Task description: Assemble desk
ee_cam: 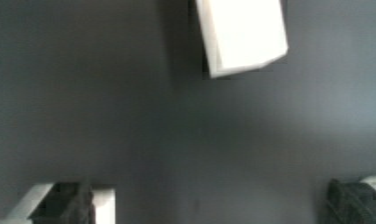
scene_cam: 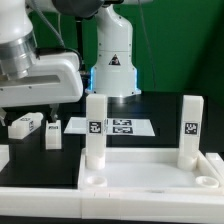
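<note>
The white tabletop slab (scene_cam: pixel 150 172) lies in front with its raised rim up. Two white tagged legs stand upright in its far corner sockets, one on the exterior view's left (scene_cam: pixel 95 128) and one on its right (scene_cam: pixel 190 128). Two loose legs lie on the black table, one (scene_cam: pixel 27 124) further left than the other (scene_cam: pixel 53 135). My gripper (scene_cam: pixel 45 110) hangs above these loose legs, open and empty. In the wrist view my gripper (ee_cam: pixel 211 208) shows two dark fingertips (ee_cam: pixel 60 205) far apart over bare table, with one white leg (ee_cam: pixel 242 35) ahead, apart from them.
The marker board (scene_cam: pixel 115 127) lies flat behind the slab. The robot's white base (scene_cam: pixel 113 60) stands at the back before a green wall. A white piece (scene_cam: pixel 3 157) shows at the exterior view's left edge.
</note>
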Available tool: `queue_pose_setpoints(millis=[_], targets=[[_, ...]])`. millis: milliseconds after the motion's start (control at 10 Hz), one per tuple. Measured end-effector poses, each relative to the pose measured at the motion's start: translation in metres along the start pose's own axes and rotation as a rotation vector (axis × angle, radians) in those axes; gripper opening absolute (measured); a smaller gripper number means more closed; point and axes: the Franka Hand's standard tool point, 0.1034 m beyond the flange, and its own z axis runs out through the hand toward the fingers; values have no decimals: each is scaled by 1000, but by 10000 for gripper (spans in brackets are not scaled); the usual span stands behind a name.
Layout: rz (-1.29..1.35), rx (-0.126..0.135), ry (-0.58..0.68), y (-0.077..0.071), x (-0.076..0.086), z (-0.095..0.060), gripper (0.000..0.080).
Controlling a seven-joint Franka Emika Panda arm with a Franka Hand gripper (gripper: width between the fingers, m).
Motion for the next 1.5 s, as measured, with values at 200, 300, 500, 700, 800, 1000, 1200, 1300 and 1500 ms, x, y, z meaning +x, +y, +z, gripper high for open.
queue_pose_setpoints(millis=[200, 300, 500, 700, 800, 1000, 1200, 1300, 1500], targets=[[59, 49, -167, -4, -15, 14, 649], [64, 63, -238, -7, -20, 18, 649], [58, 83, -361, -9, -18, 23, 649], [67, 89, -443, -11, -19, 31, 649], [71, 93, -445, -9, -19, 34, 649], [74, 88, -438, -8, -17, 36, 649], [96, 89, -477, -10, -24, 50, 649], [96, 87, -478, -10, -22, 51, 649], [98, 91, -505, -10, -26, 49, 649]])
